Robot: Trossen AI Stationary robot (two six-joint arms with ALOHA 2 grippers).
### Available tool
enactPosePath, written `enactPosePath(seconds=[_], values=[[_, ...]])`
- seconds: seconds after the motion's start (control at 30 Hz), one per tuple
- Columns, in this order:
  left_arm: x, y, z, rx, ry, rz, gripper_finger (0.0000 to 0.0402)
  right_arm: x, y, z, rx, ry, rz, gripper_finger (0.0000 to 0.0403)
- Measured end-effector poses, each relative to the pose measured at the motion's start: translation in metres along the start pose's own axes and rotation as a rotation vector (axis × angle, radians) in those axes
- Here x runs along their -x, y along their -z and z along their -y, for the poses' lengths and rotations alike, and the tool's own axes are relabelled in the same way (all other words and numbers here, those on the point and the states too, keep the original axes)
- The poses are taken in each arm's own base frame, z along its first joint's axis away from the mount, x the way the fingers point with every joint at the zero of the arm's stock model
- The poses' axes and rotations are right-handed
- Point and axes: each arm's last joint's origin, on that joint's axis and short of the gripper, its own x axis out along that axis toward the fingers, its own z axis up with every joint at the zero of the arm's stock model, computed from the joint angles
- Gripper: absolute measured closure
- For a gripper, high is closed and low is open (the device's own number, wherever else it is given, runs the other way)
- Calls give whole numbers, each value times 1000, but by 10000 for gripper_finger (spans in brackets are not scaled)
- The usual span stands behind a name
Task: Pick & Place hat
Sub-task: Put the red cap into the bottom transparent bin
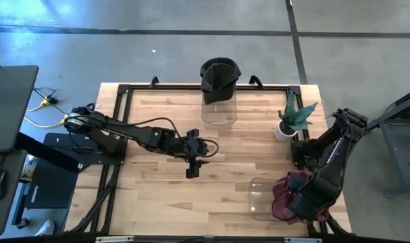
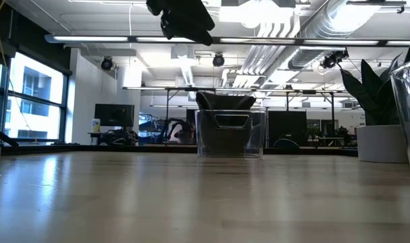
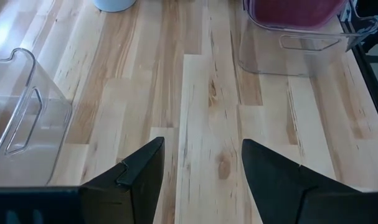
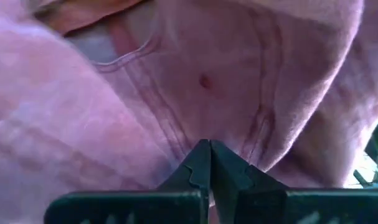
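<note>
A maroon-pink hat [image 1: 284, 192] lies in and over the right side of a clear bin [image 1: 261, 199] near the table's near right corner. It fills the right wrist view [image 4: 176, 81] and shows through the bin in the left wrist view [image 3: 294, 11]. My right gripper [image 1: 298, 200] is down on it, shut. A black hat [image 1: 219, 75] sits on top of a second clear bin [image 1: 219, 111] at the far edge, also in the low view [image 2: 225, 108]. My left gripper [image 3: 202, 168] hovers open over the table's middle [image 1: 194, 158]. My right gripper has its shut fingertips [image 4: 201, 155] on the pink hat's cloth next to a stitched seam [image 4: 176, 134], coming from above. The fingers hide whether a fold lies between them. The hat rests in the clear bin, its cloth slack.
A potted plant in a white pot [image 1: 289, 123] stands at the right far side, beside the right arm. Bare wood [image 3: 201, 93] lies between the two bins under the left gripper. A black frame rail [image 1: 123, 135] runs along the table's left edge.
</note>
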Motion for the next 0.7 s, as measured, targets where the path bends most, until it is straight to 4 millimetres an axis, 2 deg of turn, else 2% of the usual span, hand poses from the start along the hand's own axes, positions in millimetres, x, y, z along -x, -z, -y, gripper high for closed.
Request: enactPosePath(seconds=[0.2,0.3,0.47,0.7], values=[[0,0,0,0,0,1,195,-29,-11,10,-34,115,-37,402],[0,0,0,0,0,3,195,-34,-13,13,-46,129,-56,403],[0,-2,0,3,3,18,195,-24,-8,16,-61,83,-51,403],[0,-3,0,4,5,24,195,1,2,21,-152,-26,-37,403]])
